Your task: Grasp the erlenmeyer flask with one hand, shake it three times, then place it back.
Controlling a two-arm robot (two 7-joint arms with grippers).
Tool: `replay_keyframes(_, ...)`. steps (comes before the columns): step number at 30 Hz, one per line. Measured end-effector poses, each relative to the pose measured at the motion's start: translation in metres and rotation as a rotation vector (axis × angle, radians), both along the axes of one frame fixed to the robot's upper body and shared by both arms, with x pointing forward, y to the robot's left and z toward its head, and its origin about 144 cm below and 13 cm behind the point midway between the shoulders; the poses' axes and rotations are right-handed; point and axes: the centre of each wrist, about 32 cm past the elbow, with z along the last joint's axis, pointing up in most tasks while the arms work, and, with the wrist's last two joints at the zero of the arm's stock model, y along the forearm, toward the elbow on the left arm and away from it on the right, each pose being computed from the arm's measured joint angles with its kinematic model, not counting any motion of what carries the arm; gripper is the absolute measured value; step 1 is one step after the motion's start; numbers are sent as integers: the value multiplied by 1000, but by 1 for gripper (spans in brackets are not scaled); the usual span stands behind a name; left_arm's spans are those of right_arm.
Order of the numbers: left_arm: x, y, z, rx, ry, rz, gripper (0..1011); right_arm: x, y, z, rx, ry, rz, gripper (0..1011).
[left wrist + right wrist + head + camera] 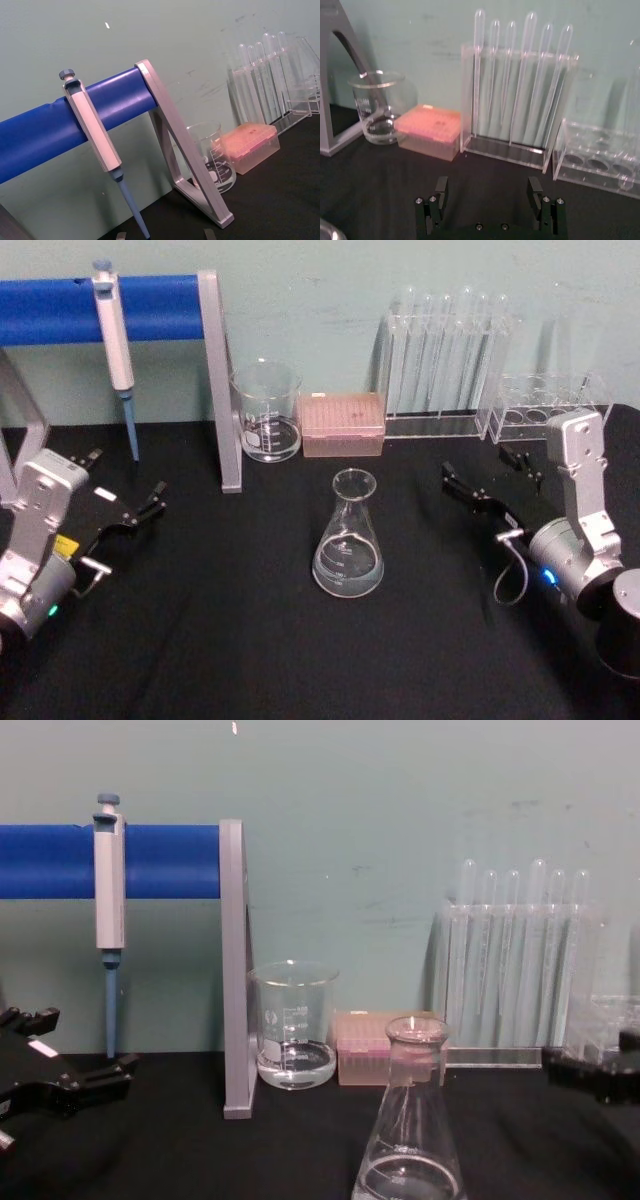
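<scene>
We note even, diffuse lighting; soft shadows on the pale green wall (400, 810). Highlights glint on the clear glass conical flask (348, 540). Slight softness throughout.

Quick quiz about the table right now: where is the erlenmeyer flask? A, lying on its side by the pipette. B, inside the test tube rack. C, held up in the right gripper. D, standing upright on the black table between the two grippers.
D: the erlenmeyer flask stands upright on the black table, apart from the left gripper and the right gripper, neither touching it.
</scene>
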Motion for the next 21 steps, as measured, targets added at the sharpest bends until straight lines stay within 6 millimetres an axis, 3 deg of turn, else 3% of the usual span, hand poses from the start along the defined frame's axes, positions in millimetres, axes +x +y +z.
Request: replay_keyframes(21, 0, 0, 0, 0, 0, 0, 1001, -2, 0, -6, -5, 38, 1, 1002)
